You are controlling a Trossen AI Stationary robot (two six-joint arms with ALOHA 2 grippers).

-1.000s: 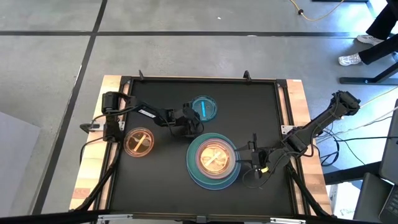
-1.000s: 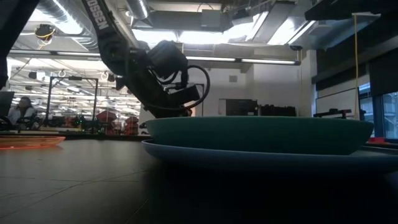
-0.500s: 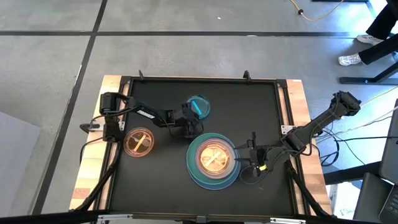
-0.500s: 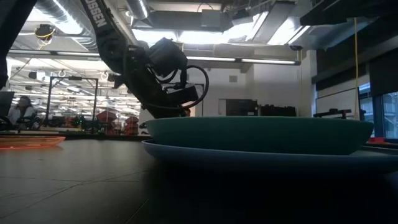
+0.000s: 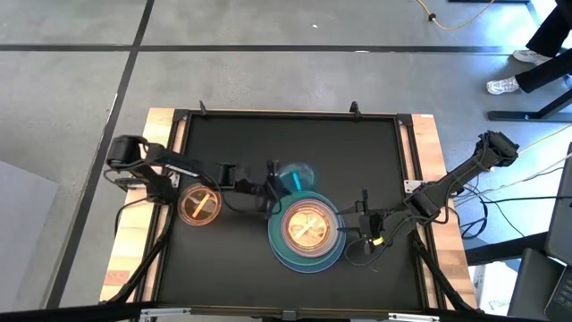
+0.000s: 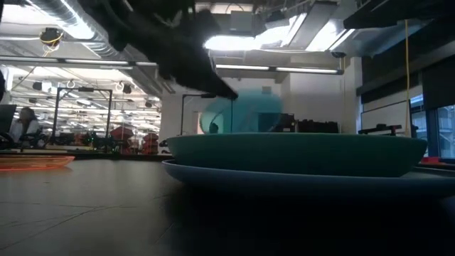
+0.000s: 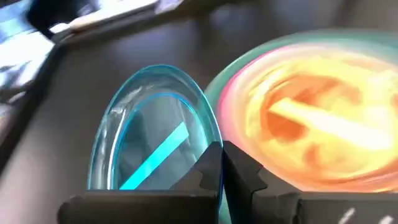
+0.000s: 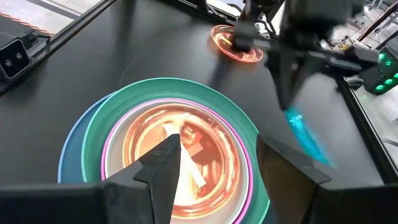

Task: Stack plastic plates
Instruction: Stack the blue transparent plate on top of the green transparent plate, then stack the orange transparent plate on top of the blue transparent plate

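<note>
Nearest you at about 6 o'clock on the worktop [image 5: 375,143] sits the stack [image 5: 307,234]: a large blue plate at the bottom, a teal one on it, then a pink-rimmed plate with a small orange dish [image 5: 307,226] nested on top. It lies flat, rims up, so that each new dish can drop into the last.

The right end effector [image 5: 359,228] waits just beside the stack's 3 o'clock edge, its fingers apart and holding nothing, probably to stay clear of the drop.

The left end effector [image 7: 221,171] has its fingers pinched on the rim of the small blue plate [image 5: 293,175]. The plate hangs off the worktop at the stack's 11 o'clock edge. It is steeply tilted, almost on edge, and its face turns toward the stack. You'll need to level it before release.

Farther off at 9 o'clock, a second orange dish [image 5: 199,205] lies flat near the worktop's edge, not yet stacked.
</note>
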